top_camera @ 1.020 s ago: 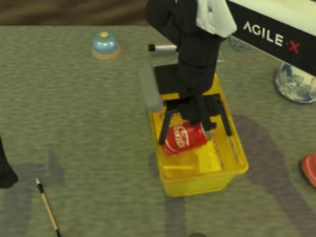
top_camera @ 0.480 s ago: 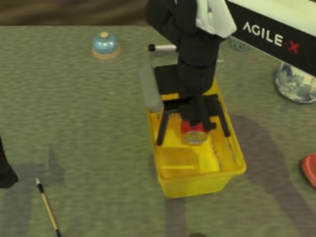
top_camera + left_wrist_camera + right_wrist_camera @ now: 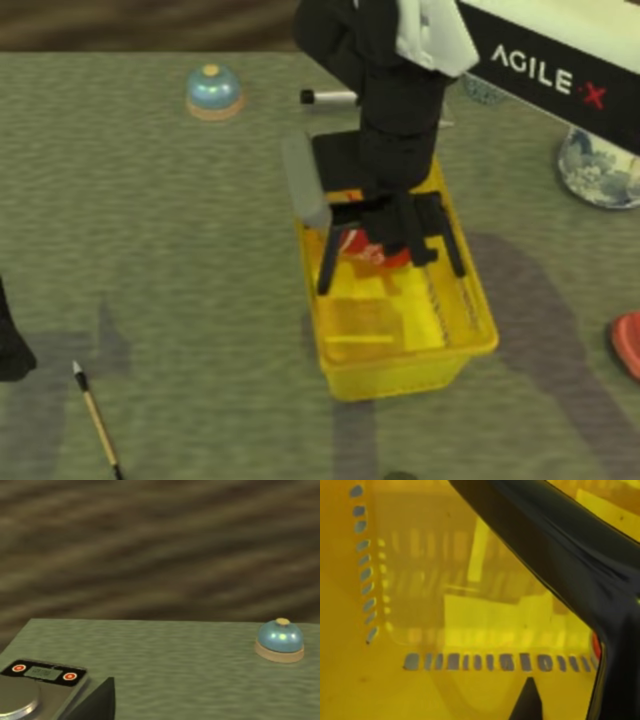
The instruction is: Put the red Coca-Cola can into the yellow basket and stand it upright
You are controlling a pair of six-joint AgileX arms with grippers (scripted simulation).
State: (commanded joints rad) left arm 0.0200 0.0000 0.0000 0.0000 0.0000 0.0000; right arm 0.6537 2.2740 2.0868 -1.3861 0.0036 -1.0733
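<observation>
Red Coca-Cola can (image 3: 362,247) inside yellow basket (image 3: 470,345), toward its 12 o'clock end, mostly hidden under right gripper (image 3: 385,245). Finger state: cannot tell. Placing step, apparently. Next: confirm upright, let go, lift straight clear of black handles (image 3: 328,260). Left arm (image 3: 12,345) parked at 9 o'clock edge.
</observation>
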